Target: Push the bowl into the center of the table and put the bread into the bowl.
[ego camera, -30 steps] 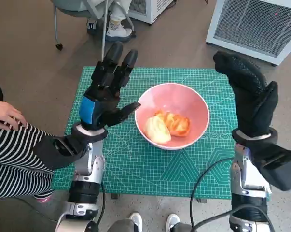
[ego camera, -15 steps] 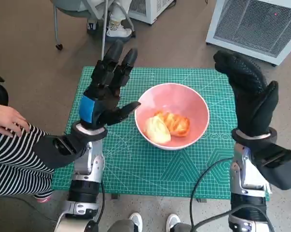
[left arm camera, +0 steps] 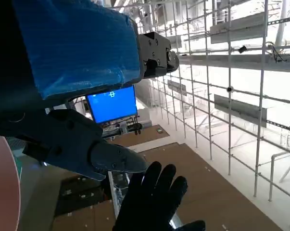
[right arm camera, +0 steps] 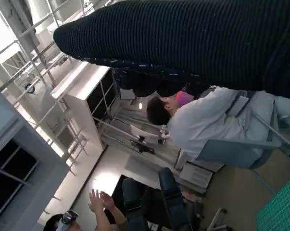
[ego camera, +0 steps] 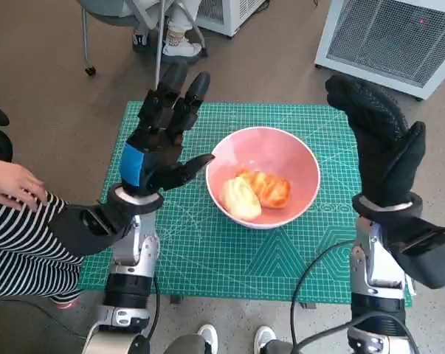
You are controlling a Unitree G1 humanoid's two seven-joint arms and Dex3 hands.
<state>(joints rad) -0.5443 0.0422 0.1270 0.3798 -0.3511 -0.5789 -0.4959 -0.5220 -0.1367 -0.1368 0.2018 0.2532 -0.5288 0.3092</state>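
We see the pink bowl (ego camera: 264, 177) sitting near the middle of the green-matted surface (ego camera: 207, 251), and the bread (ego camera: 256, 193) lies inside it — a pale piece beside a golden-orange one. Our left hand (ego camera: 159, 144) is raised just beside the bowl's rim, its fingers (ego camera: 179, 92) spread apart and holding nothing. Our right hand (ego camera: 384, 144) stands upright on the bowl's other side, apart from it, fingers extended — empty as well.
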